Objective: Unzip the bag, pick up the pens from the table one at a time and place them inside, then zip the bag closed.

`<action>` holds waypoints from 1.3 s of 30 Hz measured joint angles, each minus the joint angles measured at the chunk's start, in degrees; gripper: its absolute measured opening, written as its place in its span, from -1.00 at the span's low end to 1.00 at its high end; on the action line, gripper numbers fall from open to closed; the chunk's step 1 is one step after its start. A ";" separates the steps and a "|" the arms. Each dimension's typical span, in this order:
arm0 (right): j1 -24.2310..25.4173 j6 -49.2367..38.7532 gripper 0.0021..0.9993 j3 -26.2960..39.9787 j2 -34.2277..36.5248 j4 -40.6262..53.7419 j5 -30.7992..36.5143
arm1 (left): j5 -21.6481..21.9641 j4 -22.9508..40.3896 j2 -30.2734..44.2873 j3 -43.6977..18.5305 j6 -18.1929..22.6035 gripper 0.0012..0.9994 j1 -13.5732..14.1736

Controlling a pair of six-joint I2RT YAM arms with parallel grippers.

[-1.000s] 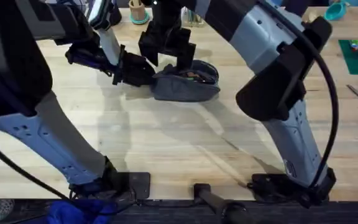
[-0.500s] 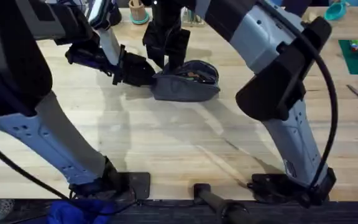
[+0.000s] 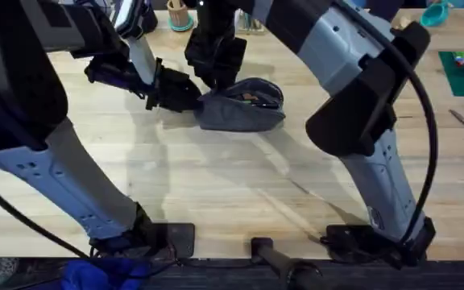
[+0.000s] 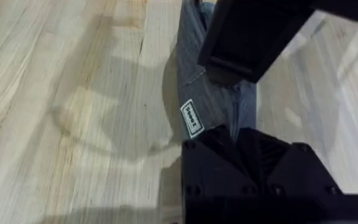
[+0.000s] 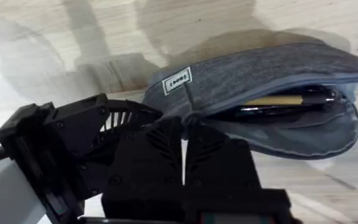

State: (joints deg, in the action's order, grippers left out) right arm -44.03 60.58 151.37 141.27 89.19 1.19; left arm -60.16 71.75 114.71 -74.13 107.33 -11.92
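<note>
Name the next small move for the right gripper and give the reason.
Probably draw the zipper along the bag toward its far end. Both pens already lie inside the open mouth, the left gripper pins the near end, and the right gripper sits closed at the zipper's start.

zipper pull — behind right claw

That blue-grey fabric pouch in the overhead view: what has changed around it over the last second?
The right gripper moved from above the open middle of the blue-grey fabric pouch toward its left end, where the zipper starts. The left gripper stayed clamped on that end. The pouch did not shift and is still open, with the yellow pen and black pen inside.
</note>
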 joint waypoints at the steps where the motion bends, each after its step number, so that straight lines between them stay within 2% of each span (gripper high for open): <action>1: 0.00 -0.16 -0.94 0.00 0.00 0.00 0.00 | 0.00 0.00 0.00 0.00 0.00 -0.92 0.00; 16: 0.15 -1.03 -0.94 0.00 0.00 2.58 3.12 | -0.02 0.00 -0.02 0.00 0.00 -0.92 0.00; 39: 0.92 -1.40 -0.94 2.54 0.00 3.48 3.89 | -0.35 -0.24 0.00 0.00 0.00 -0.92 0.00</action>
State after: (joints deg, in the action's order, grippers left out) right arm -43.11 59.18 153.91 141.27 92.66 5.08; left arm -60.51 71.50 114.72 -74.13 107.33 -11.92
